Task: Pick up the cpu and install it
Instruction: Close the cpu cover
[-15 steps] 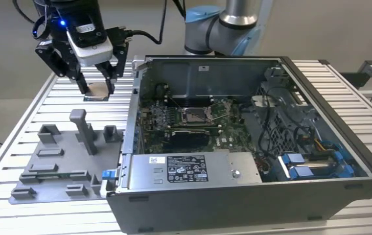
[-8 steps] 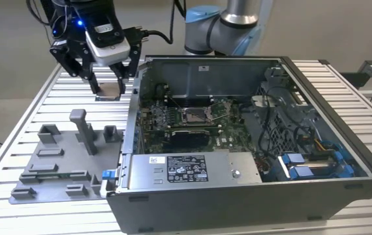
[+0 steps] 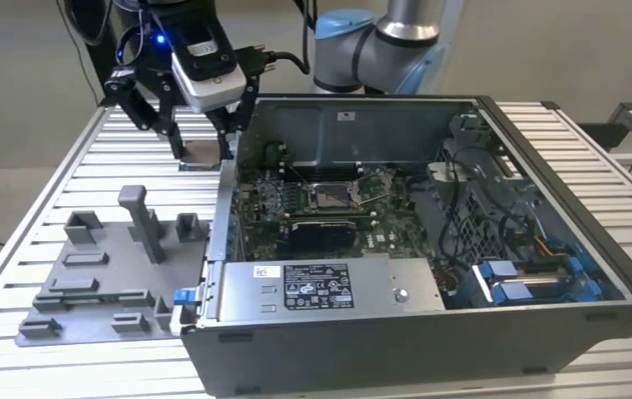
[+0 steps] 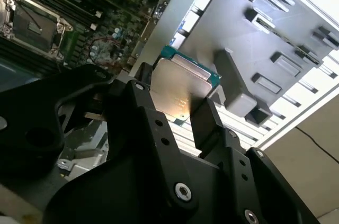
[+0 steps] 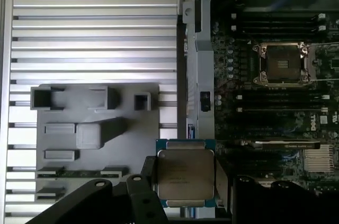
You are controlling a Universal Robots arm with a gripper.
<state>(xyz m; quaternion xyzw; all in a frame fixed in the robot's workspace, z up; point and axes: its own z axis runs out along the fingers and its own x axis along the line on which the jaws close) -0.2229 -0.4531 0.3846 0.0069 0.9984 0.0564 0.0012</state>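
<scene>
Black gripper [image 3: 197, 148] pointing down, clamping cpu [image 5: 185, 173], beside computer case [image 3: 405, 349]

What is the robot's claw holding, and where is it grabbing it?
The gripper holds the cpu, pinched by two opposite side edges, its metal top left bare.

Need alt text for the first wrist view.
The gripper holds the cpu between its jaws, metal top toward the camera. Beyond it lie a grey fixture plate on the slatted table and the open computer case with its socket.
</scene>
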